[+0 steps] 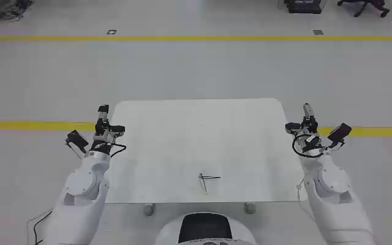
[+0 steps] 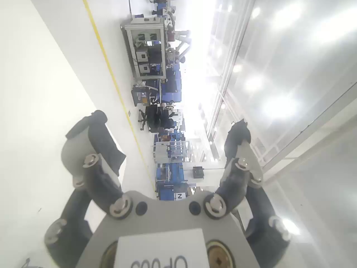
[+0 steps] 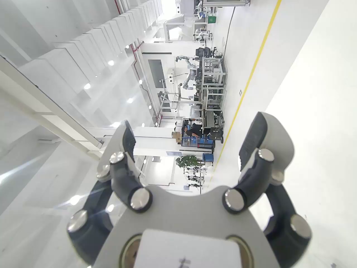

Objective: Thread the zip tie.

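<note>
A thin black zip tie (image 1: 207, 179) lies on the white table (image 1: 184, 135), near the front edge and a little right of centre. My left gripper (image 1: 103, 111) is held up beside the table's left edge, far from the tie. In the left wrist view the left gripper (image 2: 170, 121) is open, with nothing between its fingers. My right gripper (image 1: 307, 110) is held up beside the table's right edge, also far from the tie. The right wrist view shows the right gripper (image 3: 195, 129) open and empty, pointing out at the room.
The tabletop is bare apart from the tie. A yellow floor line (image 1: 37, 125) runs behind both arms, and a second one (image 1: 196, 38) lies farther back. A black cable (image 1: 304, 147) loops at the right wrist.
</note>
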You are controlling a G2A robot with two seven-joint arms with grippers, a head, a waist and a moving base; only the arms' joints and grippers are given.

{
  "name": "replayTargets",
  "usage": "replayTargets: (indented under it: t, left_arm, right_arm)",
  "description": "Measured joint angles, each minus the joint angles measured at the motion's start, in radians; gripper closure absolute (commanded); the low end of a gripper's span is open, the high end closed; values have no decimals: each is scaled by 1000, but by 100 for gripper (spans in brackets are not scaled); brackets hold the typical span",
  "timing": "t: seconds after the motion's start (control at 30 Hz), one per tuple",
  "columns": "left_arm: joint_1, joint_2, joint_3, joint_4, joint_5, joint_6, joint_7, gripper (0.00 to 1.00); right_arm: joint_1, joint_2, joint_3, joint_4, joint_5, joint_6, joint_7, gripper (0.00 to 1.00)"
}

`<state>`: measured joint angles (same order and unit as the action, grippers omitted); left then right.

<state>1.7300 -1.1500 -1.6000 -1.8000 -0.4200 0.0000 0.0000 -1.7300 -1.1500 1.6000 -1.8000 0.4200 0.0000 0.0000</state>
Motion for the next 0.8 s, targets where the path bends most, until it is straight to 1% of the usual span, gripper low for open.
replayTargets:
  t: [0.03,0.07,0.17,0.2,0.23,0.33,0.4,0.47,0.5,0.57,0.63,0.77,0.8]
  left_arm:
    - [0,0,0,0,0,0,0,0]
    - [0,0,0,0,0,0,0,0]
    - [0,0,0,0,0,0,0,0]
    - [0,0,0,0,0,0,0,0]
    - [0,0,0,0,0,0,0,0]
    - [0,0,0,0,0,0,0,0]
    - [0,0,0,0,0,0,0,0]
    - [0,0,0,0,0,0,0,0]
    - [0,0,0,0,0,0,0,0]
    - [0,0,0,0,0,0,0,0]
    - [0,0,0,0,0,0,0,0]
    - [0,0,0,0,0,0,0,0]
    - [0,0,0,0,0,0,0,0]
  right_arm:
    - [0,0,0,0,0,0,0,22]
    - [0,0,0,0,0,0,0,0]
    - [1,2,-4,-2,-7,-2,7,0]
    - [2,4,-11,-3,-37,-6,27,0]
    - [2,5,-17,-2,-77,-12,45,0]
    - [-1,9,-40,1,-241,-44,100,0]
    - [-3,12,-53,2,-352,-87,126,0]
    - [-4,13,-54,3,-411,-94,130,0]
    - [-4,13,-54,3,-410,-90,129,0]
    - [-4,13,-54,3,-367,-88,128,0]
    - [-4,13,-54,3,-357,-88,128,0]
    - [-2,14,-53,-2,-366,-94,136,0]
    - [1,17,-51,-10,-399,-104,157,0]
